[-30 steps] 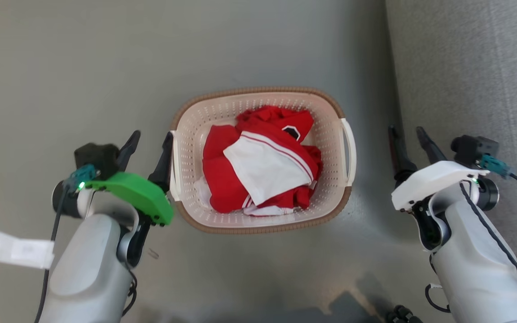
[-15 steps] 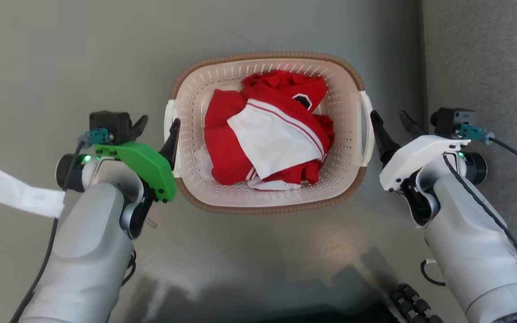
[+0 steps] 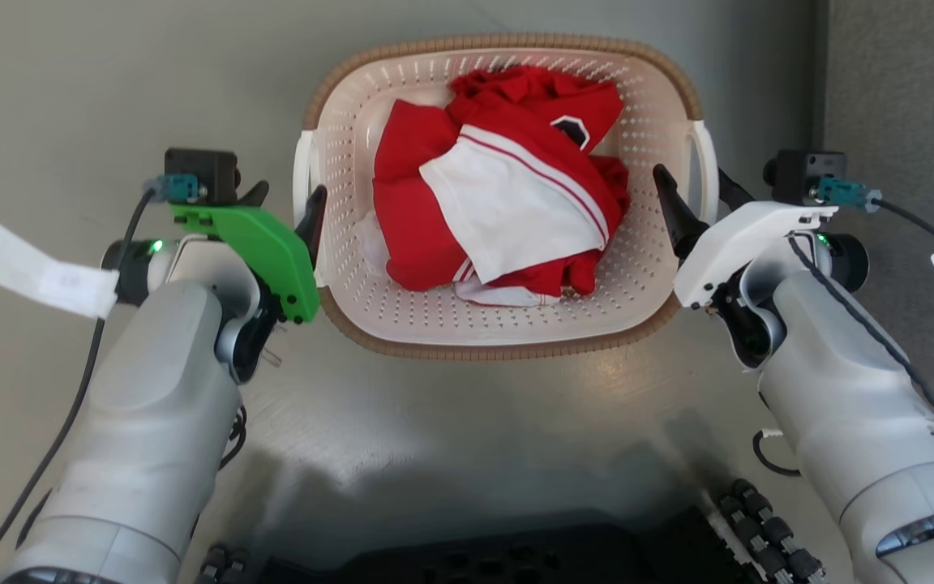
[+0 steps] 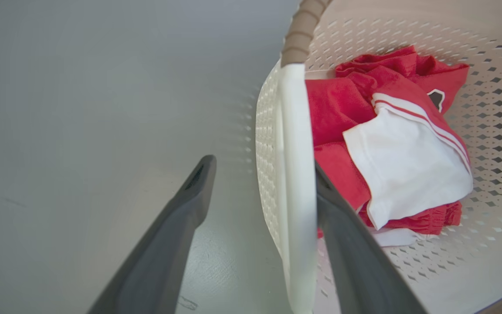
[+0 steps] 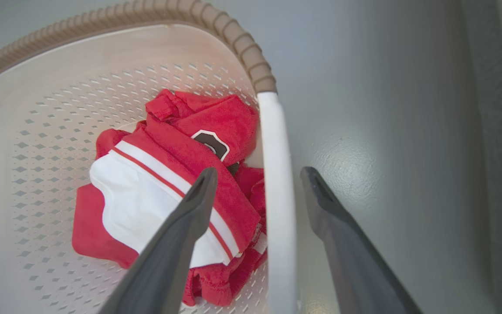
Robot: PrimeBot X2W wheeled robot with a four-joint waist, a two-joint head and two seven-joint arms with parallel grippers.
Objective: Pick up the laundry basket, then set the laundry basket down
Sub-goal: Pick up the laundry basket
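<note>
The laundry basket (image 3: pixel 499 350) sits on the grey floor (image 3: pixel 110 81), directly between the two end effectors and holding red and white clothes (image 3: pixel 507 211). The left end effector (image 3: pixel 289 195) is spread wide astride the basket's left handle (image 4: pixel 296 174). Its inner finger (image 4: pixel 347 244) lies close against the inside of the handle, and its outer finger (image 4: pixel 177 226) stands apart outside the wall. The right end effector (image 3: pixel 690 174) is also wide open around the right handle (image 5: pixel 277 187), with one finger (image 5: pixel 177 235) over the clothes and the other (image 5: pixel 338 235) outside over the floor. Neither end effector grips its handle.
</note>
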